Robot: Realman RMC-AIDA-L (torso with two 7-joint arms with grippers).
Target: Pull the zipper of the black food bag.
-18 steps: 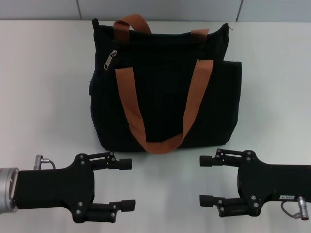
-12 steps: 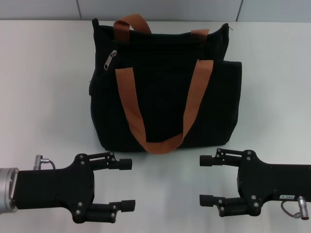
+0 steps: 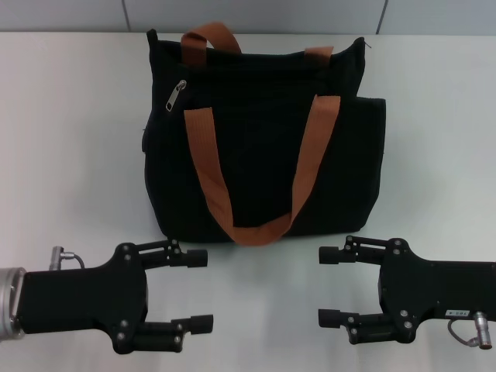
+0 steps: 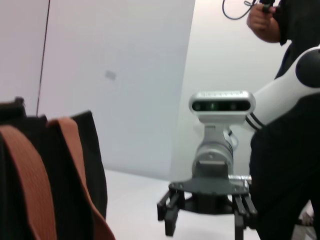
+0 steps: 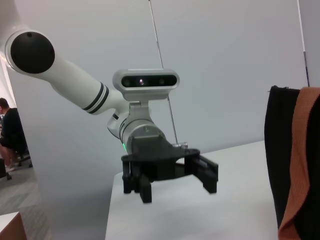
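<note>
The large boxy black fabric food bag with two rust-orange webbing strap handles stands upright on the white table ahead of me, its top edge facing up. The small silver metal zipper pull sits on its black track at the upper corner of the bag on my left side, hanging at a slant. My left hand hovers low over the table just short of the bag's near edge, fingers spread wide and pointing toward my right hand, which faces it from the other side with fingers equally wide apart. Neither hand touches the bag. From my left wrist I see the right hand open across the table beside the bag's strap, with what looks like a person in dark clothes behind it. From my right wrist I see the left hand open too.
</note>
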